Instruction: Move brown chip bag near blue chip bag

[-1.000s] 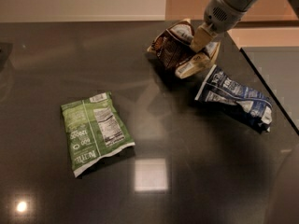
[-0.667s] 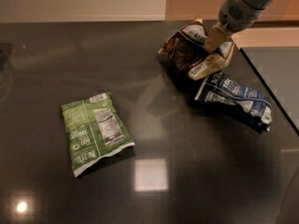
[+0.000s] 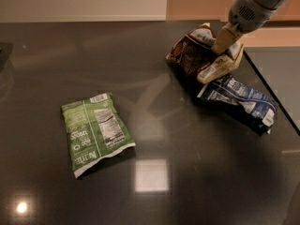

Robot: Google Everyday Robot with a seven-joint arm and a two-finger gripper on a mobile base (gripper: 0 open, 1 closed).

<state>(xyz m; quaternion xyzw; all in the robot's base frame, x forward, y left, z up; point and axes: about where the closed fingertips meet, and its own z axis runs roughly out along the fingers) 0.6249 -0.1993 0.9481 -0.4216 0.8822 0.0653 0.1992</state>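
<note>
Gripper (image 3: 228,50) sits at the upper right of the camera view, at the end of a pale grey arm (image 3: 251,7) that comes in from the top right corner. Its tan fingers (image 3: 221,39) are opening at the right edge of the brown chip bag (image 3: 190,55), which is crumpled and tilted, with its white label patch turned down and to the right. Just beside that patch, lower right, lies the blue chip bag (image 3: 240,101), flat and creased on the dark glossy table (image 3: 201,177), its long side running toward the table's right edge; whether the two bags touch cannot be told. Well apart from both, at the left centre, a green bag (image 3: 96,130) lies flat with its white nutrition label up
</note>
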